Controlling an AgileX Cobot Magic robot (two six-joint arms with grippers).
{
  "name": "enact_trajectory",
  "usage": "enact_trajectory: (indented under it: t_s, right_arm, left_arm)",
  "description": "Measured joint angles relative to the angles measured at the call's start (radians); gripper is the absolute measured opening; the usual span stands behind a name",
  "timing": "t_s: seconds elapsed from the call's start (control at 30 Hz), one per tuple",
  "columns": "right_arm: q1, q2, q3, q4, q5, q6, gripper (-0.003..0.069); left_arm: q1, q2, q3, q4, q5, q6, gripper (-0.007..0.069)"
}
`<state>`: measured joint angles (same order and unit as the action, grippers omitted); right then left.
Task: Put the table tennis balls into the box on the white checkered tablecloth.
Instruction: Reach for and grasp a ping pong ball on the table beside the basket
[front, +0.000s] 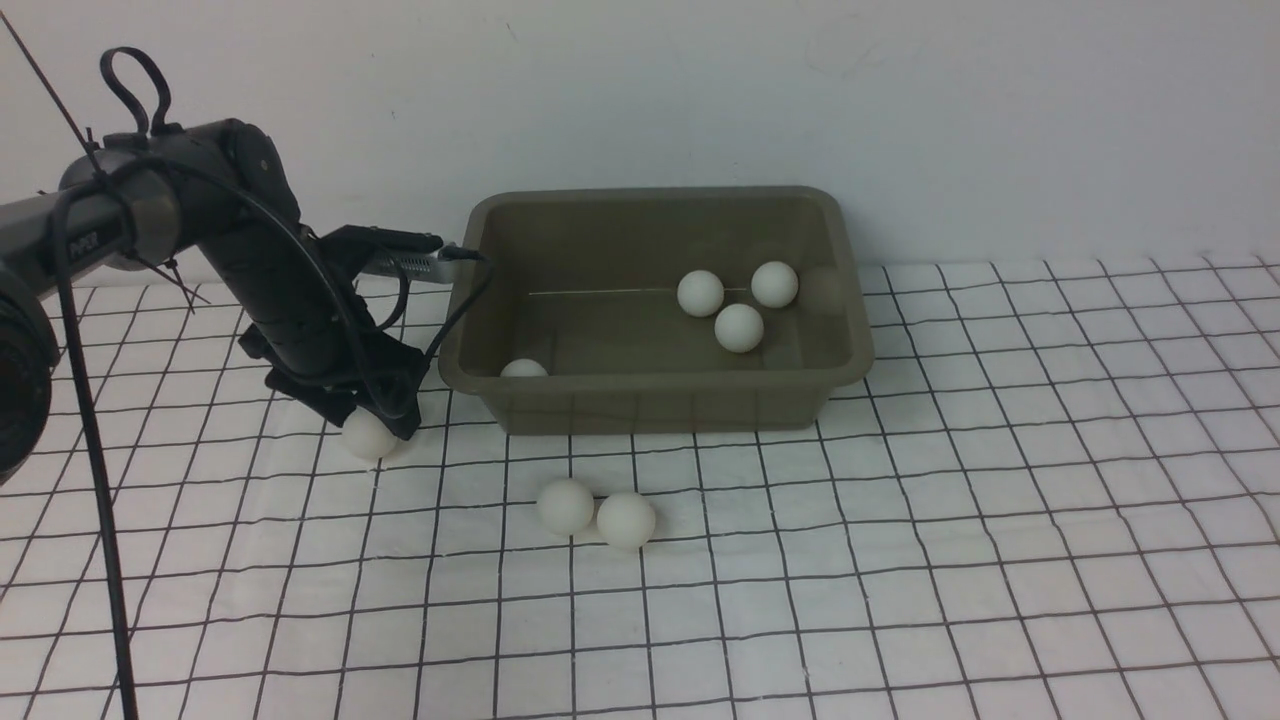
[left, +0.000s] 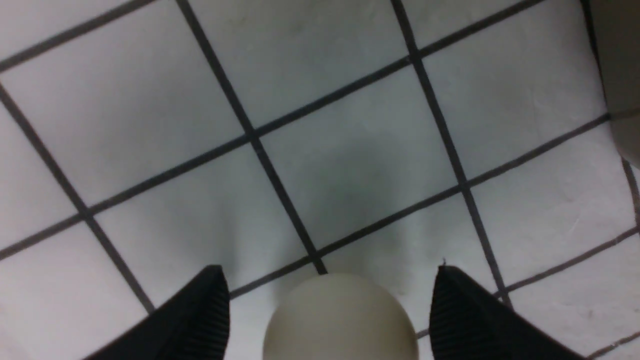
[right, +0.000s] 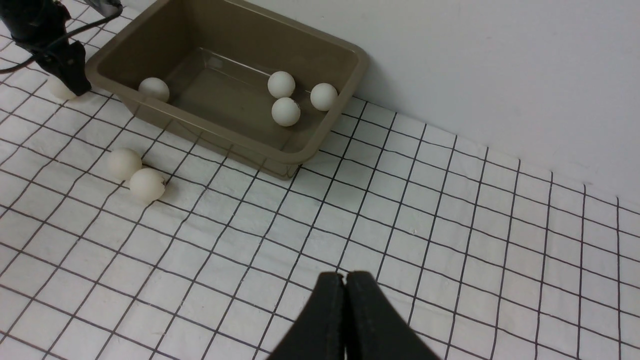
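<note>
text: "PIPER", partly hidden | on: left arm | white lettering

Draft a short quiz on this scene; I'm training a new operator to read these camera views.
1. How many table tennis balls lie inside the box?
2. True or false: the right gripper is wide open.
3. The left gripper is: A) open, with its fingers on either side of a ball on the white checkered tablecloth; B) above the box; C) shut and empty.
Key: 1. Four. 2. False: it is shut, with nothing in it. 3. A.
</note>
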<state>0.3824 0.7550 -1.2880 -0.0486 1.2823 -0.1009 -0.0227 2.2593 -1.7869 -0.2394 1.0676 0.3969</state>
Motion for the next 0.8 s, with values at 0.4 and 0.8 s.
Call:
enact_trajectory:
  t_s: [0.4, 0.8]
  right_arm:
    - [0.0, 0.0, 0.0, -0.017, -0.002, 0.0, -0.0017]
    - [0.0, 0.0, 0.0, -0.018, -0.002, 0.0, -0.0017]
  left_arm:
    - [0.0, 0.0, 0.0, -0.001, 0.056, -0.021, 0.0405]
    - [0.0, -0.027, 0.0, 0.089, 0.061, -0.07, 0.0355]
